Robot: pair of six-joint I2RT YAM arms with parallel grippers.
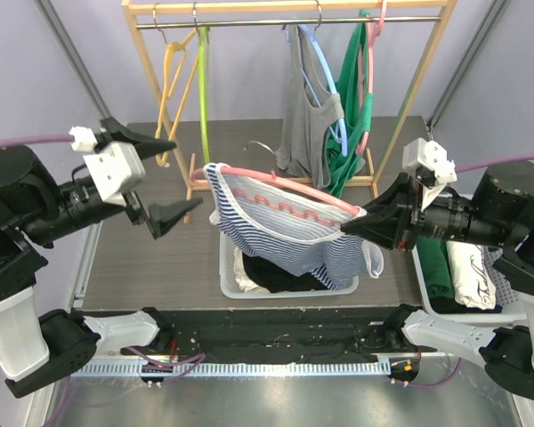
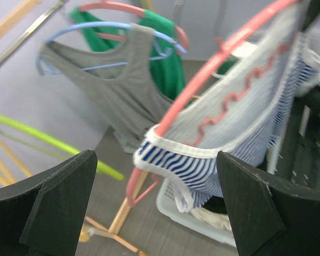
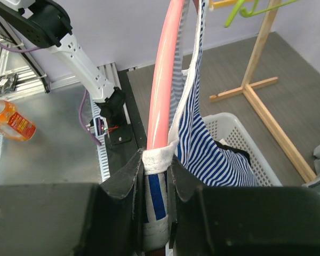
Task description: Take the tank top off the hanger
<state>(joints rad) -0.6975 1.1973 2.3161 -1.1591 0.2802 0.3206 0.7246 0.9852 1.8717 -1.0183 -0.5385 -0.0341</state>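
Pink hanger (image 1: 285, 182) is off the rail (image 1: 249, 22) but not yet free of the striped top (image 1: 289, 227): your right claw (image 1: 349, 228) pinches hanger end and strap (left claw (image 1: 185, 173) gapes empty) above the table's (image 1: 160, 258) near edge.

Right pincer (image 1: 360, 222) is clamped on the right end of the pink hanger (image 1: 285, 182), which reaches out leftward over the counter (image 1: 142, 258). The blue-and-white striped tank top (image 1: 285, 231) drapes from it, one strap bunched right at the grip. Its hem hangs over the white basket (image 1: 234, 283) (dark clothing inside). Left pincer (image 1: 173, 176) stands wide open just beside the hanger's left end. Behind them is the wooden rack (image 1: 427, 80), with a yellow hanger (image 1: 173, 80) and a lime hanger (image 1: 203, 89) both bare. Further along hang a grey tank top (image 1: 298, 124) and a green garment (image 1: 351, 124).
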